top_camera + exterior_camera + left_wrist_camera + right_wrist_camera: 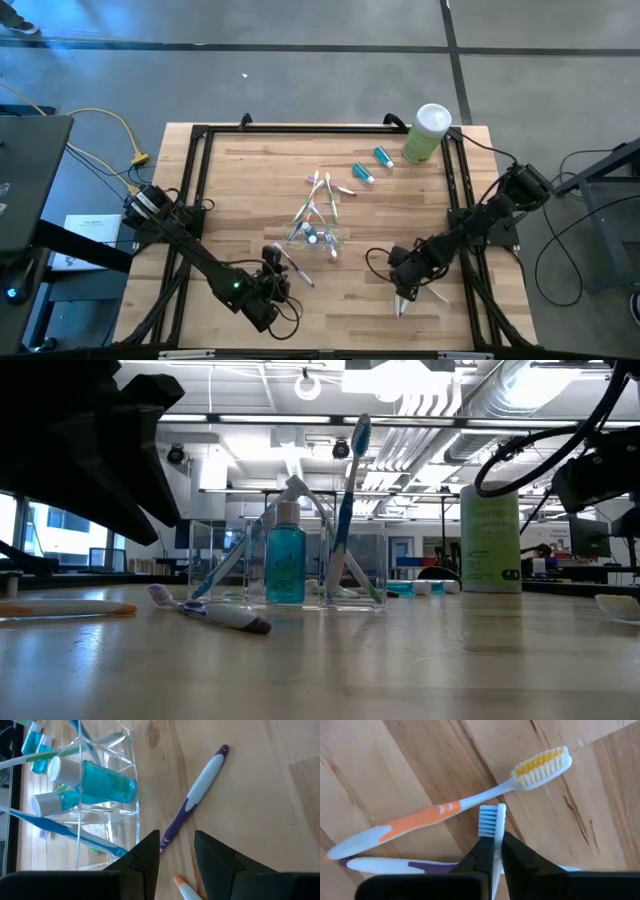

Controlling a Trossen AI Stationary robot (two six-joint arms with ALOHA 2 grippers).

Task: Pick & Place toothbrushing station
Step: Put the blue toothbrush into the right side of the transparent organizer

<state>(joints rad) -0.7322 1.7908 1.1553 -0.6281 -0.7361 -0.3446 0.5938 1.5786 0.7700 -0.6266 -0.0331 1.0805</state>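
Note:
The clear cup [322, 238] [225, 560] stands upright mid-table. It holds blue tubes [100, 782] and several toothbrushes that lean against its rim. My left gripper [177, 851] hovers open near the cup's front. A purple-and-white toothbrush [200, 787] lies flat on the wood, its head end running toward the fingers. My right gripper [498, 845], at the near right [403, 297], is shut on a blue-bristled toothbrush [490, 820]. Beside it an orange-and-white toothbrush [440, 812] and another purple-and-white one [395, 865] lie on the table. My right gripper pinches the blue-bristled toothbrush's neck [497, 836], just behind the head, between its two fingers. The fingers come from above, pointing down. The head sticks out past the fingertips with its bristles turned sideways. I cannot tell whether the brush is clear of the table.
Two blue white-capped tubes [362, 172] [383, 155] lie on the wood at the far side. A tall pale-green canister [428, 133] stands at the far right corner. An orange-tipped brush end [181, 885] lies under my left gripper. A black frame [195, 170] borders the table.

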